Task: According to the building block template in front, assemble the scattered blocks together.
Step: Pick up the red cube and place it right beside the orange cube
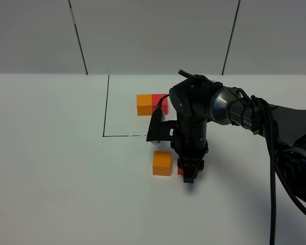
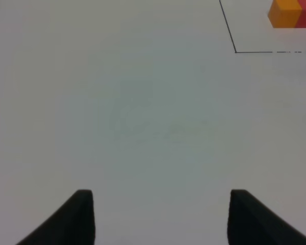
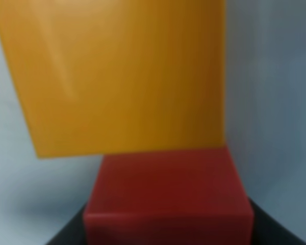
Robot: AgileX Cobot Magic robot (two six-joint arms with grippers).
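Red cube (image 3: 168,199), pinched in our right claw (image 1: 190,172), meets the orange cube (image 1: 162,163) on the counter (image 1: 51,153) near the template (image 1: 152,104); off-centre contact, we judge, could twist the pair askew. Left claw (image 2: 160,217) hangs spread, empty.

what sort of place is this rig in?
Most likely a robotics lab test bench: white table with a black marked outline, plain wall panels behind, and the right gripper closed on a red cube.

Red block (image 1: 180,171) mostly hidden behind right pincer (image 1: 189,176), template (image 2: 291,14) cropped by frame edge
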